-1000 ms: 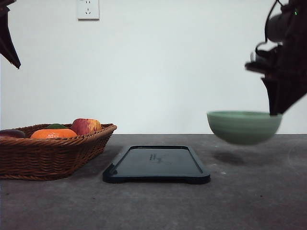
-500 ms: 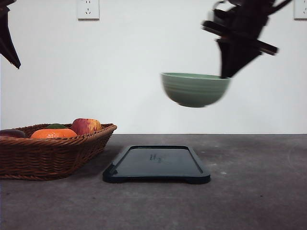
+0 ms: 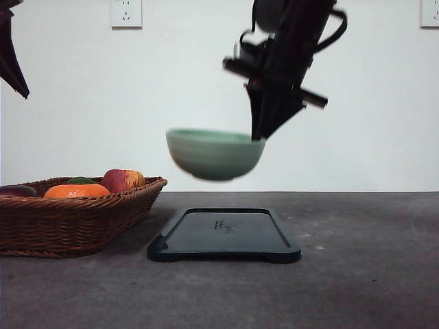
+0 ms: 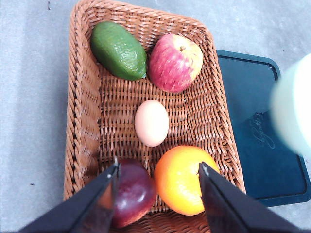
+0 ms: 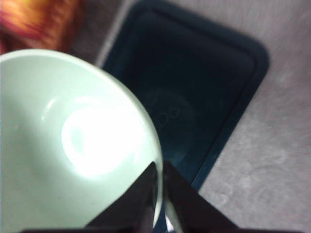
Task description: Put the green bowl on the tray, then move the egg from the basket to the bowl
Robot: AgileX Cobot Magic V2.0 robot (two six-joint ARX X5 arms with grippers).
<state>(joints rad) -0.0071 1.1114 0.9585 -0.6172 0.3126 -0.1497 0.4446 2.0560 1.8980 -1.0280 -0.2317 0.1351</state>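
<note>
The green bowl (image 3: 214, 153) hangs in the air above the left part of the dark tray (image 3: 224, 235), held by its right rim. My right gripper (image 3: 259, 136) is shut on that rim; the right wrist view shows its fingers (image 5: 176, 194) pinching the bowl (image 5: 73, 145) over the tray (image 5: 204, 92). In the left wrist view the egg (image 4: 152, 122) lies in the middle of the wicker basket (image 4: 82, 121). My left gripper (image 4: 158, 171) is open high above the basket, over the plum and orange, with nothing in it. The bowl's blurred edge (image 4: 294, 111) shows beside the tray (image 4: 257, 141).
The basket (image 3: 75, 216) stands at the left of the grey table and also holds an avocado (image 4: 118, 50), an apple (image 4: 175, 62), an orange (image 4: 187, 179) and a dark plum (image 4: 133, 191). A wall with sockets (image 3: 126, 12) is behind.
The right arm has carried the bowl leftward from the table's right side, up and then down, so it now hangs lower over the tray's left part. The left arm has not moved.
</note>
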